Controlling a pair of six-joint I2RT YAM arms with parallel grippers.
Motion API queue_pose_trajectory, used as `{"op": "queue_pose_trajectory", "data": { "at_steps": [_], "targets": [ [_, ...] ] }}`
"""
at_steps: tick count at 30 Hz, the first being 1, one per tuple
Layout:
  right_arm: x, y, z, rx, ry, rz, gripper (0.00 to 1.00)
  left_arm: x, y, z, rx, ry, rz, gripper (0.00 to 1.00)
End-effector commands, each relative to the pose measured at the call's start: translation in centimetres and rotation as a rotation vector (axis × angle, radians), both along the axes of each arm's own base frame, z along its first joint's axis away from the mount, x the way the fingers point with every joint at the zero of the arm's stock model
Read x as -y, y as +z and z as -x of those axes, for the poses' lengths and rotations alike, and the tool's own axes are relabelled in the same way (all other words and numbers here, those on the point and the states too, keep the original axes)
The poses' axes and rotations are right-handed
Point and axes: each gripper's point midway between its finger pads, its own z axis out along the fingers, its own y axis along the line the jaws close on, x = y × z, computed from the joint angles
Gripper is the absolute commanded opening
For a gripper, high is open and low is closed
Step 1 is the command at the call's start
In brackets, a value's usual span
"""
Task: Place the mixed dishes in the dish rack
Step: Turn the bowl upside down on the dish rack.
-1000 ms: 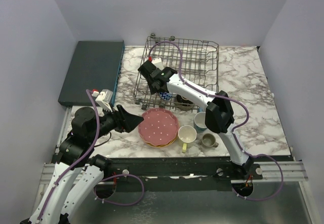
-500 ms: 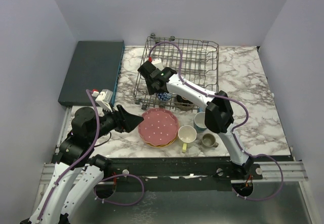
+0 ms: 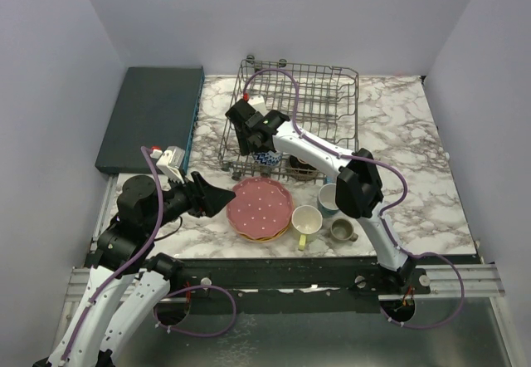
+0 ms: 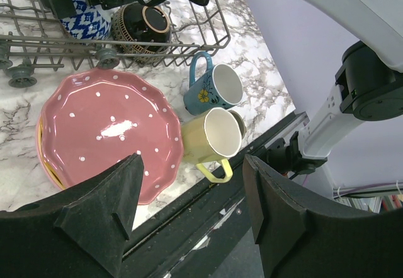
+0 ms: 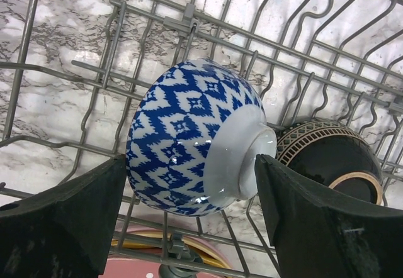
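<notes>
The grey wire dish rack [image 3: 348, 93] stands at the back middle. A blue patterned bowl [image 3: 268, 158] lies on its side at the rack's front edge, beside a black bowl [image 3: 300, 166]. My right gripper [image 3: 251, 143] is open just above the blue bowl [image 5: 189, 136], one finger on each side of it. A pink dotted plate [image 3: 261, 205] tops a stack of plates in front of the rack. Yellow [image 3: 306, 220], blue [image 3: 328, 197] and olive-grey [image 3: 341, 231] mugs stand to its right. My left gripper [image 3: 222, 194] is open and empty, left of the pink plate [image 4: 104, 130].
A flat dark teal slab [image 3: 153, 114] lies at the back left. The table's front edge and a black rail run just below the plates and mugs. The right arm reaches across over the rack's front wall [image 5: 189, 23].
My right gripper has opened a little wider around the blue bowl, which stays in the rack. The left arm has not moved.
</notes>
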Motion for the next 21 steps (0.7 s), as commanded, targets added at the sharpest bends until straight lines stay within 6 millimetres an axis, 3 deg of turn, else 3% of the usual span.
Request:
{"op": "queue_pose_trajectory", "data": {
  "at_steps": [1,13,21],
  "targets": [
    [-1.6,-0.6,0.1,-0.01,0.014,-0.046,0.86,0.2,0.2,0.2,0.026,-0.021,0.005,0.7],
    [-2.3,-0.8,0.2,-0.02,0.029,-0.072,0.86,0.2,0.2,0.1,0.023,-0.023,0.003,0.7],
    [-2.6,0.4,0.3,-0.008,0.045,-0.105,0.86,0.2,0.1,0.0,0.019,-0.02,0.001,0.7]
  ]
}}
